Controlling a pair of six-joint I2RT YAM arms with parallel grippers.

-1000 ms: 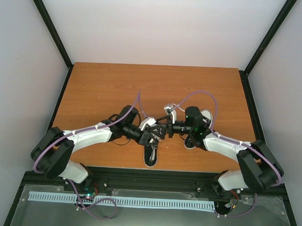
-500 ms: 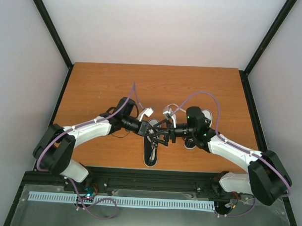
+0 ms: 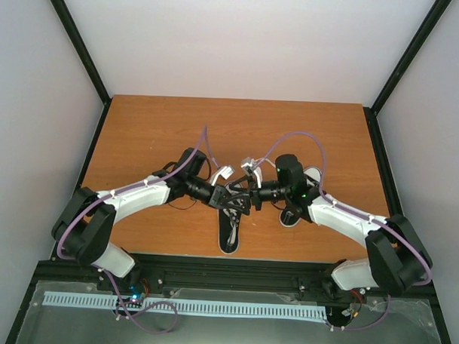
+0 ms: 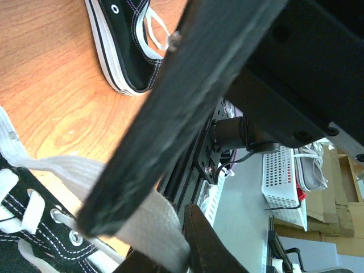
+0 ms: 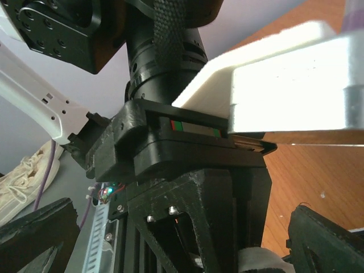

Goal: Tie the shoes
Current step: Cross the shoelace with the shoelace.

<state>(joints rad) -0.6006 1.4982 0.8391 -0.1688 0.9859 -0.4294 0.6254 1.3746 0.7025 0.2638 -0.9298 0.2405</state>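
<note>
The left arm (image 3: pixel 134 201) and right arm (image 3: pixel 341 215) share one build: white link shells between black cylindrical joint housings, on black bases at the mounting rail (image 3: pixel 234 266). A lilac cable (image 3: pixel 206 141) runs exposed along each arm away from the rail, fastened by white ties. The left gripper (image 4: pixel 170 227) and right gripper (image 5: pixel 182 244) have matte black fingers. The left wrist housing (image 5: pixel 187 148), far from the rail, carries bright screw heads and a red-green stripe.
</note>
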